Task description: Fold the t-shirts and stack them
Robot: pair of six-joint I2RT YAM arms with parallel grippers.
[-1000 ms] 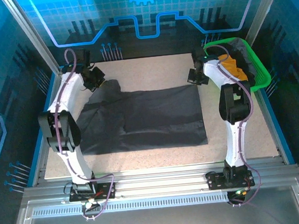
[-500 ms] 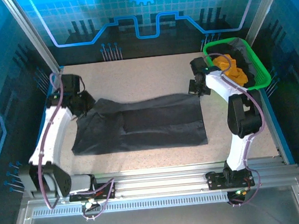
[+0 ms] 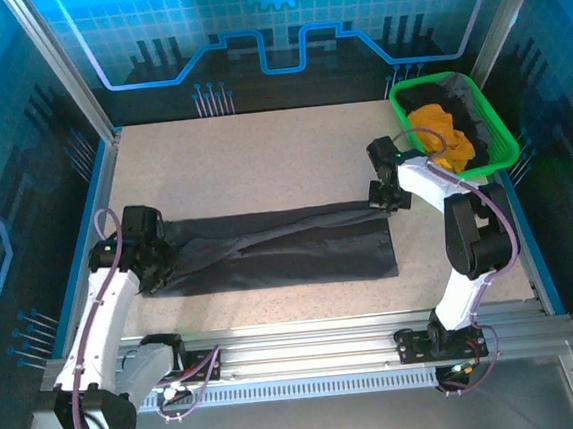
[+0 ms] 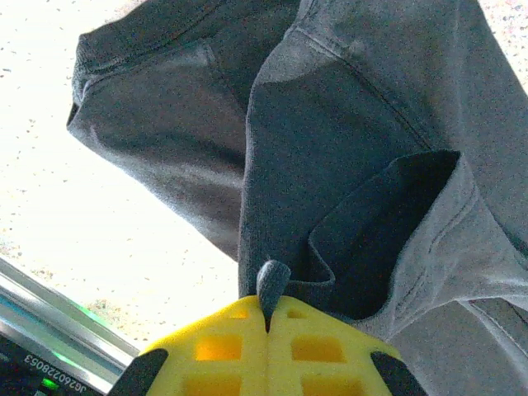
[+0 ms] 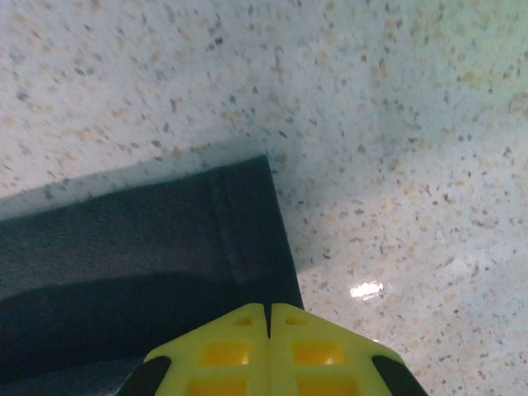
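The large charcoal t-shirt (image 3: 290,254) lies across the table as a long, low band with its far part drawn over the near part. My left gripper (image 3: 161,266) is at the shirt's left end. In the left wrist view that gripper (image 4: 268,309) is shut on a small pinch of the dark fabric (image 4: 330,124). At the shirt's far right corner my right gripper (image 3: 394,200) is shut too. In the right wrist view its yellow fingertips (image 5: 268,312) close over the hemmed corner (image 5: 239,239). An orange t-shirt (image 3: 442,126) and another dark one (image 3: 446,90) sit in the basket.
The green plastic basket (image 3: 501,145) stands at the back right, just beyond my right arm. Bare speckled table (image 3: 261,146) stretches behind the shirt. An aluminium rail (image 3: 298,349) runs along the near edge, and frame posts stand at the back corners.
Both grippers have pulled the shirt's far edge toward the near side. The left arm swung far down to the front left. The spread shirt has narrowed into a band.
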